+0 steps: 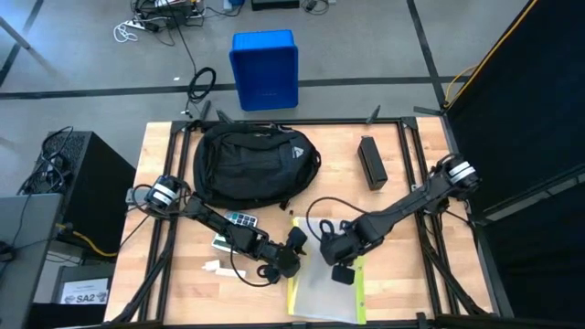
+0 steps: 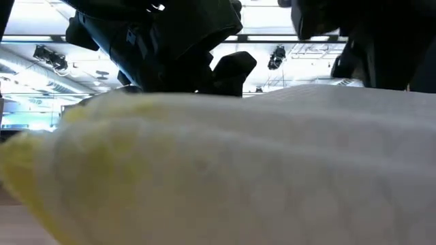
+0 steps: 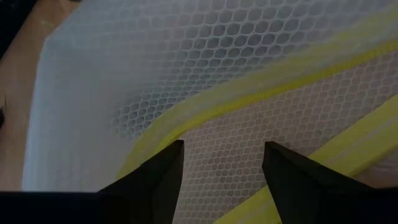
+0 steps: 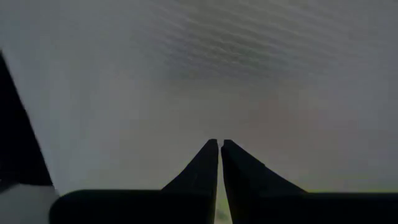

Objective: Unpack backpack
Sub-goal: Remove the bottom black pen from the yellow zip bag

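The backpack [image 1: 253, 164] is seen lying flat toward the far side of the tabletop [image 1: 402, 274], with its pale triangular logo turned upward and its zips apparently closed, so nothing of its contents can be made out. It is judged to be soft and floppy, likely to sag and fold when lifted; a strap, the top handle or a zip pull would be the sensible place to take hold, since the rounded fabric body offers little for narrow fingers. Nearer the front edge, a translucent mesh pouch [image 1: 327, 285] with yellow trim is lying flat (light, limp and probably slippery). The left claw [image 3: 222, 171] is held over this pouch with its jaws parted and nothing between them. The right claw [image 4: 219, 163] is pressed shut just above the same pouch, and no grip on anything can be confirmed. A calculator [image 1: 239, 220] and a small white object [image 1: 217, 267] lie beside the left arm, a dark oblong case [image 1: 371, 162] rests to the right of the backpack, and a blue bin [image 1: 264, 69] stands on the floor beyond the tabletop, its inside apparently empty.
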Controlling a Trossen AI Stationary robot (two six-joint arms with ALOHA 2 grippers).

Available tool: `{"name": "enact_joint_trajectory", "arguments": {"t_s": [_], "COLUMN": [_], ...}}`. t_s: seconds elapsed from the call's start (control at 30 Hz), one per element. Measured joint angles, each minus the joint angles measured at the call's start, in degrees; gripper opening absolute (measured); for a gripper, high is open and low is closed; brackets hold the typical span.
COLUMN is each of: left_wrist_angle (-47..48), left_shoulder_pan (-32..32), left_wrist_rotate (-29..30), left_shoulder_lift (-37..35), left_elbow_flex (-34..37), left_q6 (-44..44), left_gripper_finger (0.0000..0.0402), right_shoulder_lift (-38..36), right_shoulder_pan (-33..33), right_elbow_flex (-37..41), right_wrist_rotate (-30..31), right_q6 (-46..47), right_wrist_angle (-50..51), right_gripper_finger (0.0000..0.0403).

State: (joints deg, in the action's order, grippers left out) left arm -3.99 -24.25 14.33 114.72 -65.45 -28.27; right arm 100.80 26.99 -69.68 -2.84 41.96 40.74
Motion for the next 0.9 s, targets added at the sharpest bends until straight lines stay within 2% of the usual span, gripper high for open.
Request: {"name": "enact_joint_trajectory", "arguments": {"t_s": [0.2, 0.4, 0.57, 0.9], "left_wrist_angle": [-0.5, -1.0, -1.5, -1.9], "left_shoulder_pan": [0.0, 0.0, 0.0, -0.6], "left_wrist_rotate": [-0.2, -1.9, -3.4, 1.6], "left_shoulder_lift": [0.1, 0.1, 0.1, 0.1], "left_elbow_flex": [0.1, 0.1, 0.1, 0.1], "left_q6": [-0.1, -0.2, -1.0, -1.2], "left_gripper_finger": [0.0192, 0.0192, 0.0192, 0.0192], "right_shoulder_lift": [4.1, 9.2, 9.2, 9.1], "right_shoulder_pan": [-2.5, -5.6, -7.4, -8.2], "right_elbow_flex": [3.2, 2.9, 3.1, 3.2], "right_wrist_rotate": [0.5, -3.5, -3.9, -4.0], "right_q6": [-0.3, -3.7, -6.4, -7.9], "right_wrist_angle": [-6.0, -8.4, -11.9, -14.0], "right_gripper_finger": [0.0000, 0.0000, 0.0000, 0.0000]}}
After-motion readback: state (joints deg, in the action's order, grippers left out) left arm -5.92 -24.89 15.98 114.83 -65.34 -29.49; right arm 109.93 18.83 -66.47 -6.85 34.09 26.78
